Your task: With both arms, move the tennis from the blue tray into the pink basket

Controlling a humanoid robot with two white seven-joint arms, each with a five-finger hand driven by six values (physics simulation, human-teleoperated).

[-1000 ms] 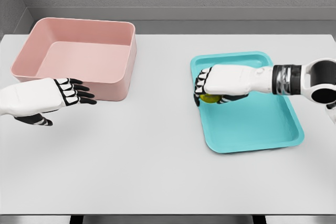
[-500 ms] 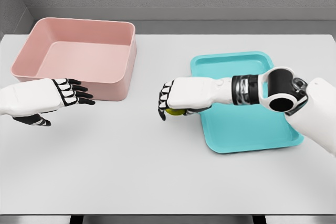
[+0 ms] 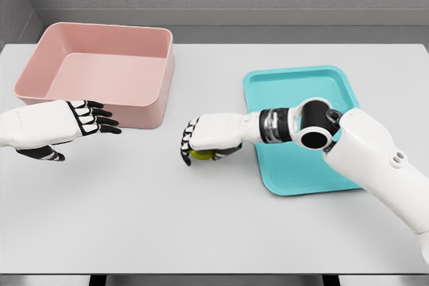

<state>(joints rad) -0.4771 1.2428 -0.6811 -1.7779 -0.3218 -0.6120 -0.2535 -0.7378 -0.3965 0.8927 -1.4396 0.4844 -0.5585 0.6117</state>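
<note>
A yellow-green tennis ball (image 3: pixel 200 155) peeks out under my right hand (image 3: pixel 191 147), whose fingers are curled over it above the white table, left of the blue tray (image 3: pixel 335 165). The tray holds nothing now. My left hand (image 3: pixel 90 120) hovers open, fingers stretched toward the right, just in front of the pink basket (image 3: pixel 100 72) at the back left. About a hand's length of table separates the two hands.
The white table (image 3: pixel 201 219) runs to a front edge near the bottom of the picture. A grey wall stands behind it. My right forearm and elbow (image 3: pixel 315 128) lie across the tray's left half.
My right hand has carried the ball out of the blue tray and leftward across the table toward the left hand. The left hand has stayed almost still.
</note>
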